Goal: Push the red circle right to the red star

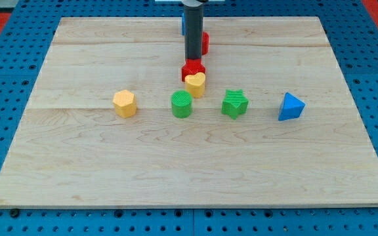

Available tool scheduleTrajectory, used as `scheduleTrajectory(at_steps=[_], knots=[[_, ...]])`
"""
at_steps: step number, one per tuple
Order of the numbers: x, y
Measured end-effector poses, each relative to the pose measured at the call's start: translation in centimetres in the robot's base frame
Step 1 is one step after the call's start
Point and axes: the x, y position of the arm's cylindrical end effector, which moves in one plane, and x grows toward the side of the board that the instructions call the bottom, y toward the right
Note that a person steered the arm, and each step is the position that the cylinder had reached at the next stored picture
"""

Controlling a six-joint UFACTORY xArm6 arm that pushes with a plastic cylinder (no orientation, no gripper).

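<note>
My tip (194, 61) rests at the top edge of a red block (192, 69) that looks like the red star, near the middle of the board. A second red block (205, 42), rounded and likely the red circle, is half hidden behind the rod, just above and to the right of the tip. The two red blocks are a short gap apart. A yellow heart (195, 84) touches the lower edge of the red star.
A blue block (183, 23) peeks out behind the rod at the view's top. A yellow hexagon (125, 103), a green circle (182, 104), a green star (234, 103) and a blue triangle (291, 107) form a row below. The wooden board (77, 170) lies on a blue pegboard.
</note>
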Motion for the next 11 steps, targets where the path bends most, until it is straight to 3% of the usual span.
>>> scheduleTrajectory(at_steps=[3, 9, 11], knots=[[-6.4, -2.9], [-5.9, 6.4], [-4.2, 5.2]])
